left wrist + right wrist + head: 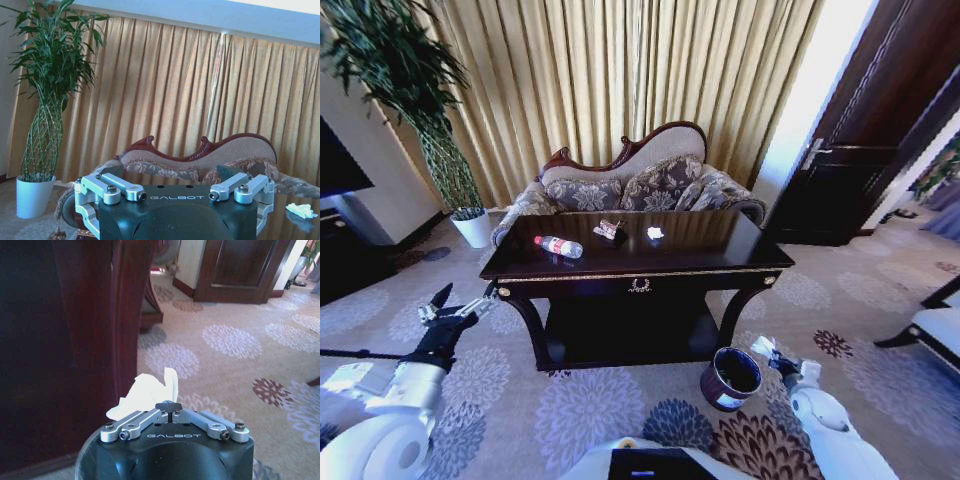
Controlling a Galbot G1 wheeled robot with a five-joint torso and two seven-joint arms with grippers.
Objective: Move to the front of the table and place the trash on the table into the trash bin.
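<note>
My right tool (170,410) is closed on a crumpled white paper (145,395), which juts out beyond its fingertips; in the head view this right tool (767,352) sits low at my right, just beside the rim of the trash bin (730,378). The trash bin, dark and round with a white label, stands on the patterned carpet (570,410) near the front right leg of the desk (640,272). My left tool (452,308) hangs with its fingers spread wide, off the front left corner of the desk and apart from it; the left wrist view shows the same left tool (176,196) with its linkages splayed. On the glossy desk top lie a clear plastic bottle (559,246) with a red label, on its side toward the left; a crumpled wrapper (609,230) near the middle; and a small white paper wad (655,233) to its right. Behind the desk stands an upholstered sofa (630,185).
</note>
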